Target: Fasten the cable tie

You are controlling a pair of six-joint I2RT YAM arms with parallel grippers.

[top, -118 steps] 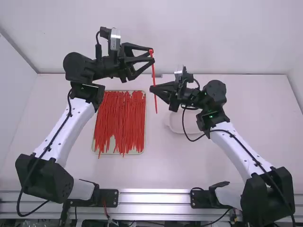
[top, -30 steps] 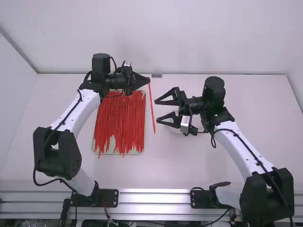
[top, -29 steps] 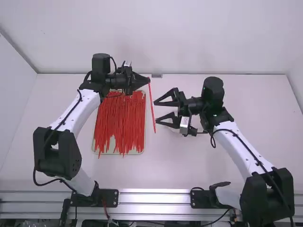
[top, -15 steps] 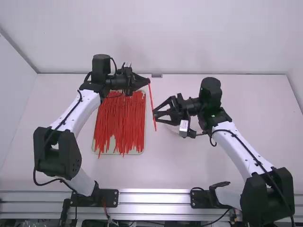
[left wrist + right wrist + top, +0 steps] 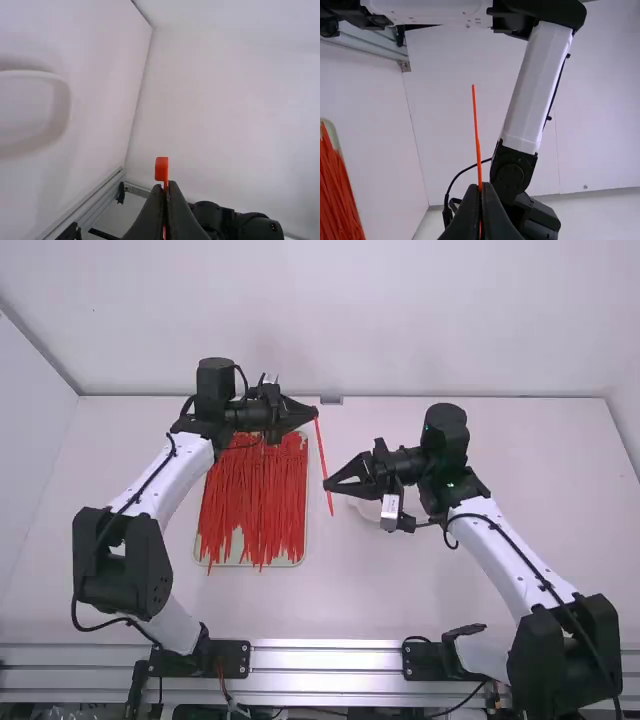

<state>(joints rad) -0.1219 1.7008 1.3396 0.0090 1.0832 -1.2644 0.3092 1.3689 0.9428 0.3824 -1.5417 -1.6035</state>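
Note:
A single red cable tie (image 5: 324, 462) hangs above the table between the two arms. My left gripper (image 5: 314, 418) is shut on its upper end; the tie's square head (image 5: 161, 169) sticks out past the fingertips in the left wrist view. My right gripper (image 5: 328, 481) is shut on the lower part of the tie, and the pointed tail (image 5: 475, 130) rises straight out from between its fingers in the right wrist view. The tie is straight, not looped.
A tray (image 5: 299, 558) holding many loose red cable ties (image 5: 252, 495) lies on the table left of centre, below the left arm. A white round dish (image 5: 366, 508) sits under the right gripper. Open white table lies to the right and front.
The right gripper, open a second ago beside the tie, moved in and shut on the tie's lower part. The left gripper kept its hold on the upper end.

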